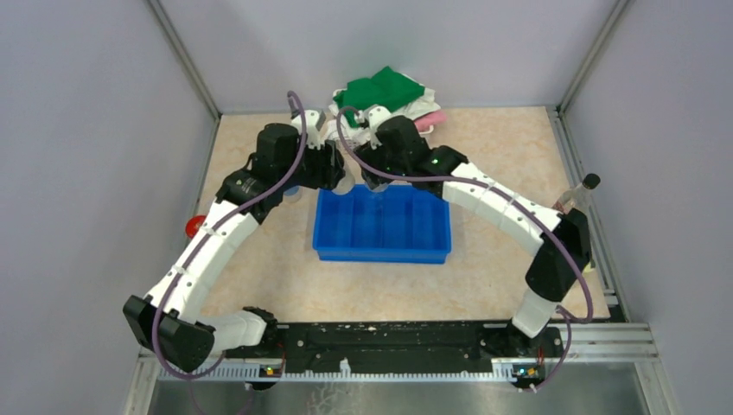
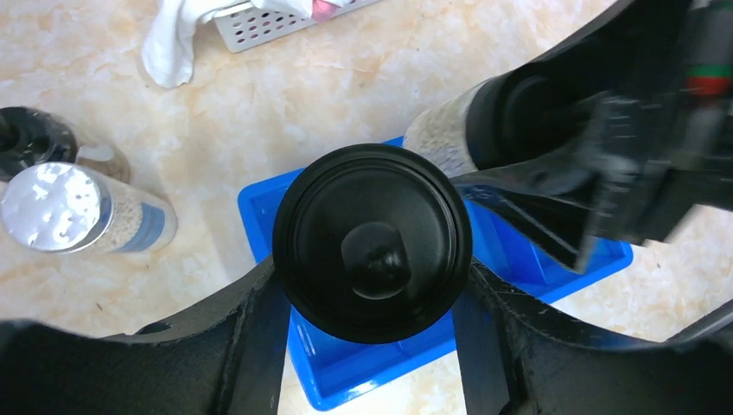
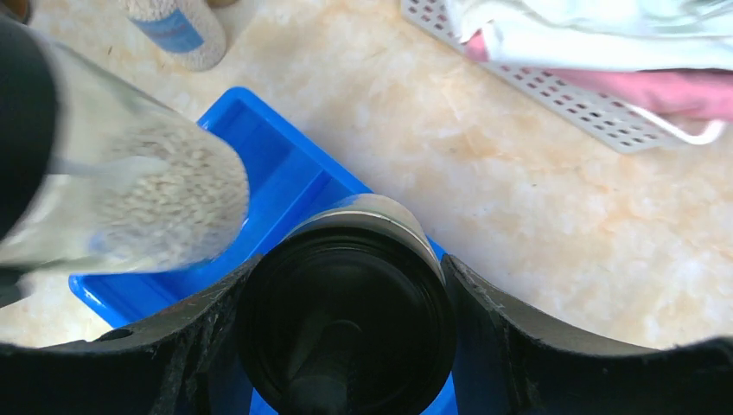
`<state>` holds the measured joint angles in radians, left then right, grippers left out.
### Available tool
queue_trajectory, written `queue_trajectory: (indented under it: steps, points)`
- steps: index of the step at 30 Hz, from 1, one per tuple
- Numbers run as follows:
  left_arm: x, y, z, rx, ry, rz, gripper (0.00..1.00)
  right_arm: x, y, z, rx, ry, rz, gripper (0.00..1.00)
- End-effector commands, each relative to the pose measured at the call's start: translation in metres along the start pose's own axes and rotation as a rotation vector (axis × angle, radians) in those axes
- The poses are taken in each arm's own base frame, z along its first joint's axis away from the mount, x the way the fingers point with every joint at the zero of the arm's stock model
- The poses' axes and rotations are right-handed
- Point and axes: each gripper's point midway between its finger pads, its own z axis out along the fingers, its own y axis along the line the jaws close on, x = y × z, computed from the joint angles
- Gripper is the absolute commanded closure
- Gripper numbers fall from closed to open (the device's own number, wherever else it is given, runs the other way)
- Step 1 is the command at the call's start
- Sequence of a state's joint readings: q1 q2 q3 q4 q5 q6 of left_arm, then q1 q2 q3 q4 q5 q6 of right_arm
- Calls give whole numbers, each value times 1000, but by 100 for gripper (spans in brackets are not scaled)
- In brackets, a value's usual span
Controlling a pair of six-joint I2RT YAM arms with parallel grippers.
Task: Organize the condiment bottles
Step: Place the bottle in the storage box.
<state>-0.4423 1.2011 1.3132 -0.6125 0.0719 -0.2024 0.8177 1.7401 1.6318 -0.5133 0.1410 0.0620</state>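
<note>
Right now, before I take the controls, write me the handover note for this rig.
Left gripper: shut on the left-held bottle, black cap, above the blue tray, far-left corner.
Right gripper: shut on the right-held bottle, black cap, beside it over the tray.
Loose on the table: silver-capped bottle and dark bottle left of the tray, black-capped bottle at the right edge, red cap at the left edge.
Done: no bottle visible in the tray.
Left: seat both held bottles, then fetch the rest.

Even, bright light leaves only faint shadows on the table (image 1: 501,147). The silver cap (image 2: 54,207) glares; close objects in wrist views blur.
</note>
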Motion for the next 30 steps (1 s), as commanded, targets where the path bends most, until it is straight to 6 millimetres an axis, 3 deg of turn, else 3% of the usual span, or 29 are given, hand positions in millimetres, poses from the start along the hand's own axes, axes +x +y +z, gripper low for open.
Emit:
queue_trajectory:
  steps: [1,6,9,19,30]
  points:
    - [-46,-20,8,79,-147,68,65,-29,-25,-42,79,-126,48,100]
    - [-30,-22,34,100,-126,76,65,-3,-47,-44,83,-109,126,100]
    - [-17,-23,48,106,-111,84,65,11,-47,-39,73,-90,134,100]
    - [30,-32,94,152,-54,123,65,31,-40,-5,39,-52,155,100]
    - [48,-32,113,148,-41,131,65,51,-42,24,36,-22,175,100]
